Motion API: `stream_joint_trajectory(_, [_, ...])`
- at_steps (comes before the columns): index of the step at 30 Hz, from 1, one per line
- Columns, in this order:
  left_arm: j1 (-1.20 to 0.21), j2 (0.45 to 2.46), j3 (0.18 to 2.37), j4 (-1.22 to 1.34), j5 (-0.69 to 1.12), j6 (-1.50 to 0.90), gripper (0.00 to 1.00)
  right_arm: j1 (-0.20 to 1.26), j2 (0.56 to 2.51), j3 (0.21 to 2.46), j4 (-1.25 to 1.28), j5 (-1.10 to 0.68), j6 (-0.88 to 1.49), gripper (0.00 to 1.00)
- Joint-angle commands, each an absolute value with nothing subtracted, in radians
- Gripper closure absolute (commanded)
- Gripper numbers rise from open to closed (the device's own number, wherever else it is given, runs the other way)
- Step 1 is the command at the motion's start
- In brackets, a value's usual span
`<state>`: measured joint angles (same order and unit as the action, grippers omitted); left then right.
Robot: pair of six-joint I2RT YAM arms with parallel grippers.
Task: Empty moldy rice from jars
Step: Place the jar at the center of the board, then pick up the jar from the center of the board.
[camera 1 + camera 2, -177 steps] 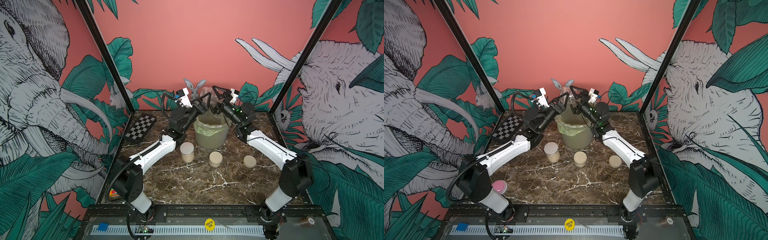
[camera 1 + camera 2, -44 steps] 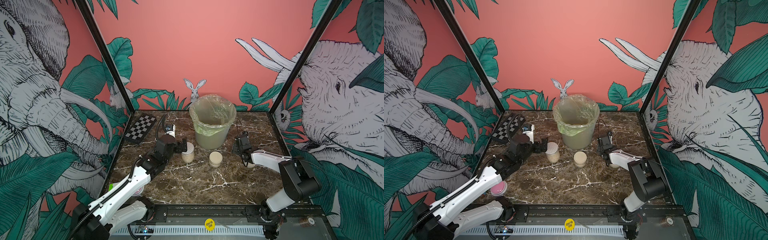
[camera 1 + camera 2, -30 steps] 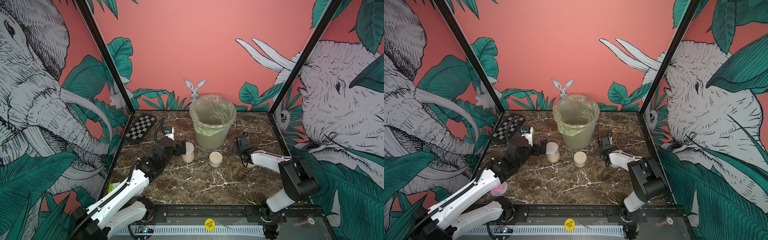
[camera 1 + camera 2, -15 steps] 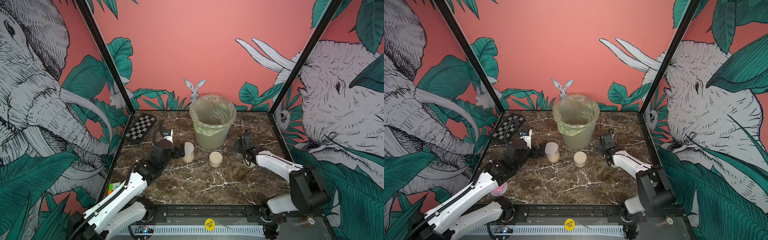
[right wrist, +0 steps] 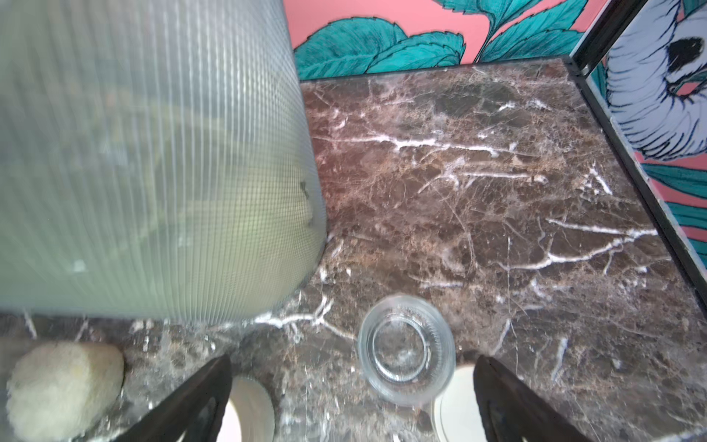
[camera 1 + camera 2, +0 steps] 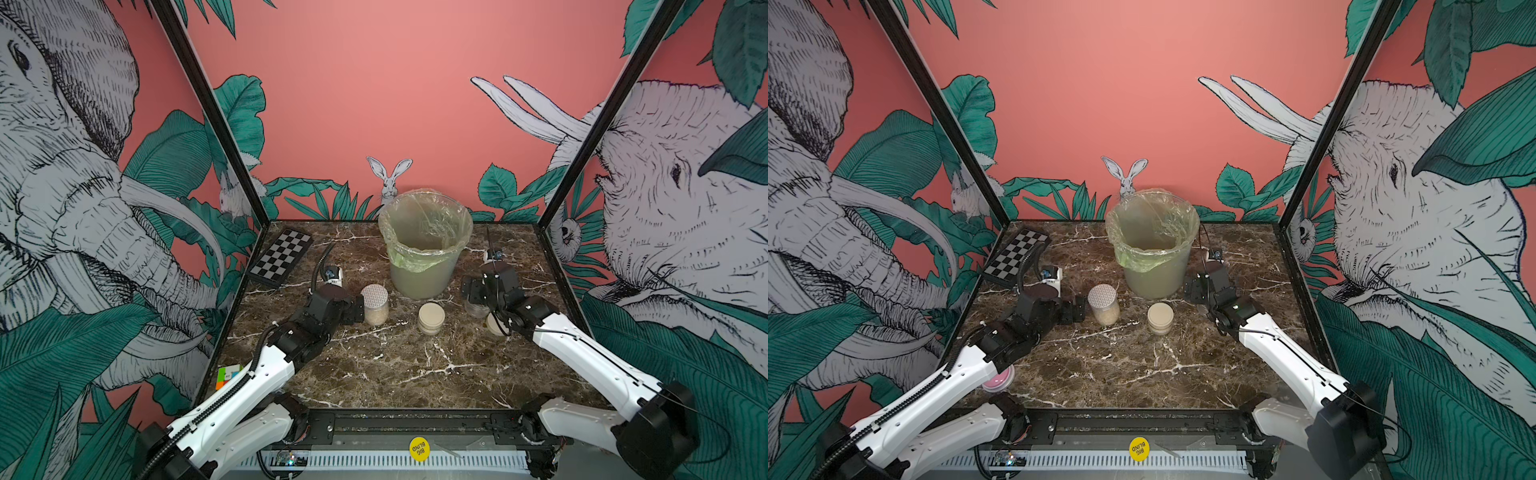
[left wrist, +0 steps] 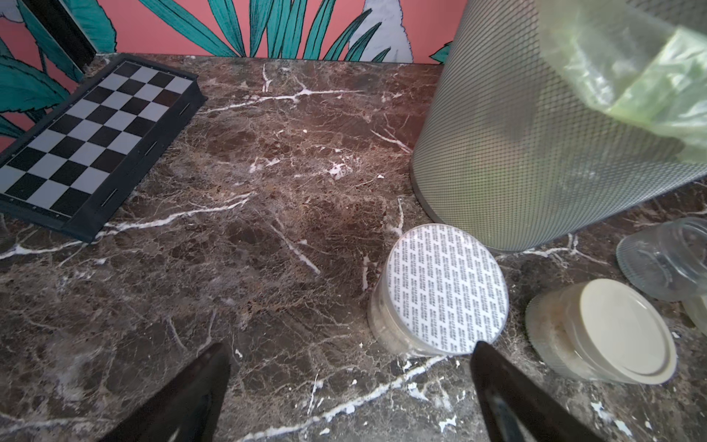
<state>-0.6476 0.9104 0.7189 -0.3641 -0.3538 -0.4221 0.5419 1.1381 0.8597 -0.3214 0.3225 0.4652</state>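
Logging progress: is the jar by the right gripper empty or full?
Empty: the lidless jar stands upright, clear glass bottom showing, nothing inside.

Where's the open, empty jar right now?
In the right wrist view the empty jar stands upright on the marble table, right of the bin, just ahead of the open right gripper, a loose beige lid beside it.

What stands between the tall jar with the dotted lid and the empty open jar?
The squat jar with a beige lid stands there, closed. Both top views and the left wrist view show it.
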Motion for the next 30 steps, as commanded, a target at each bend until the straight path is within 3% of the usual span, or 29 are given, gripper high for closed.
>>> stream_joint_trajectory(1, [-0.650,0.900,0.701,-0.399,-0.364,-0.456,0.00,0.594,1.095,0.813,-0.310,0.340,0.444,0.02])
stream_joint_trajectory(14, [-0.650,0.854,0.649,-0.368,-0.374,-0.405,0.00,0.826,1.143,0.748,-0.281,0.332,0.516,0.02])
stream_joint_trajectory(22, [-0.650,0.780,0.582,-0.273,-0.330,-0.364,0.00,0.940,1.309,0.750,-0.146,0.390,0.529,0.02])
stream_joint_trajectory(30, [-0.651,0.726,0.526,-0.225,-0.317,-0.385,0.00,0.962,1.446,0.791,-0.120,0.451,0.545,0.02])
